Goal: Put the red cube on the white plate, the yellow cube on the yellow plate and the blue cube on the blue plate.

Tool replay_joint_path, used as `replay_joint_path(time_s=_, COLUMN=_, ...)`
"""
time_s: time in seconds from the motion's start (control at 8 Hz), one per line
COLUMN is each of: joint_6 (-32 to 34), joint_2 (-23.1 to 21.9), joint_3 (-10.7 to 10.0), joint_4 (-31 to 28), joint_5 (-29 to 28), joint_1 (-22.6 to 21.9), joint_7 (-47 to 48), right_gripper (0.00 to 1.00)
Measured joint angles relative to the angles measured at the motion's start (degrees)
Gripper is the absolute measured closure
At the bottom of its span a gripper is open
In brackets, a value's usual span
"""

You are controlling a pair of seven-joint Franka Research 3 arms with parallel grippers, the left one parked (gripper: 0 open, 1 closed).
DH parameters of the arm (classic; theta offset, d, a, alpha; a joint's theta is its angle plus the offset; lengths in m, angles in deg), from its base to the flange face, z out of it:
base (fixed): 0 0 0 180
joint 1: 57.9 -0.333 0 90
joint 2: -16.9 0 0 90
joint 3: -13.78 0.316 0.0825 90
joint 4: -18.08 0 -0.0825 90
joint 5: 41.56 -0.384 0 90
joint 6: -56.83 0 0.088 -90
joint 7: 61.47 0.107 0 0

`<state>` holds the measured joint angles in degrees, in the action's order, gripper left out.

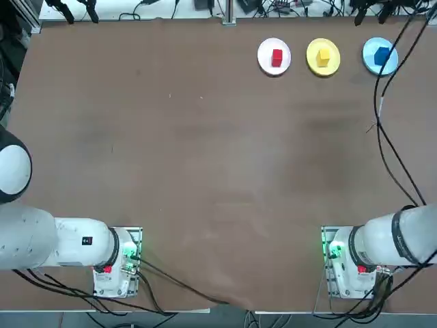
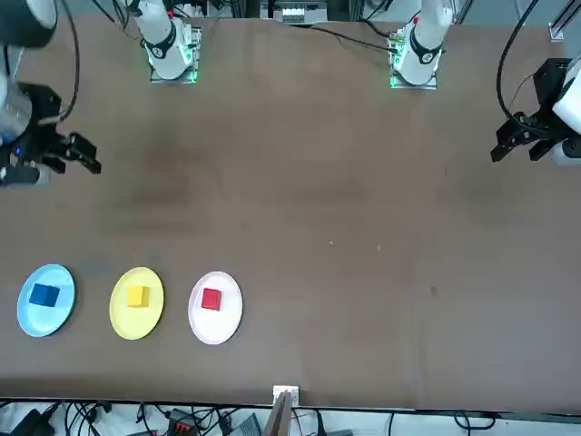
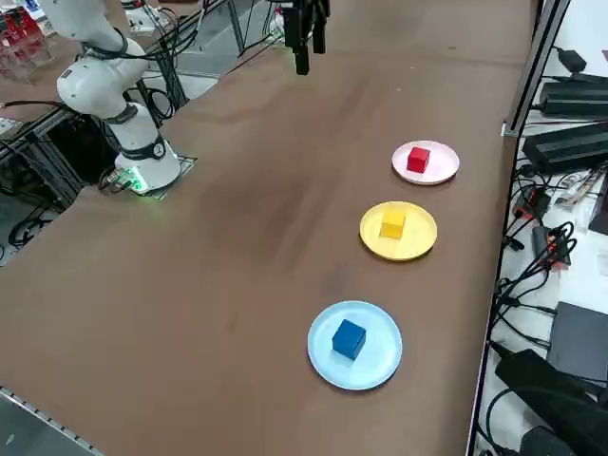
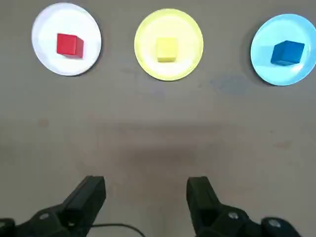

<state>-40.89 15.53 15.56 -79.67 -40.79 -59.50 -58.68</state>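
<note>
Three plates are sitting in a row on the brown counter (image 1: 205, 171); the yellow plate (image 1: 323, 56), carrying the yellow cube (image 1: 323, 55), is lying between the others; the white plate (image 1: 274, 56) beside it is holding the red cube (image 1: 276, 57), and the blue plate (image 1: 379, 55) on its other side is holding the blue cube (image 1: 382, 56); the right end effector (image 4: 146, 197) is hanging well back from the yellow plate, fingers spread apart and gripping nothing.

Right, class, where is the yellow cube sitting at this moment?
In the top view, the yellow cube sits on the yellow plate, the middle of three plates along the table's far edge, between the white plate and the blue plate.
</note>
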Motion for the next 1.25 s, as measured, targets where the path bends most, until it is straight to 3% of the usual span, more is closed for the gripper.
replay_joint_path(time_s=0.25, joint_6=-1.73, joint_2=-3.79, joint_3=-0.31, joint_4=-4.19, joint_5=-0.10, joint_1=0.45, joint_7=0.25, right_gripper=0.00)
replay_joint_path(time_s=1.25, joint_6=0.24, joint_2=-4.18, joint_3=-0.24, joint_4=-3.61, joint_5=-0.43, joint_1=3.11, joint_7=0.25, right_gripper=0.00)
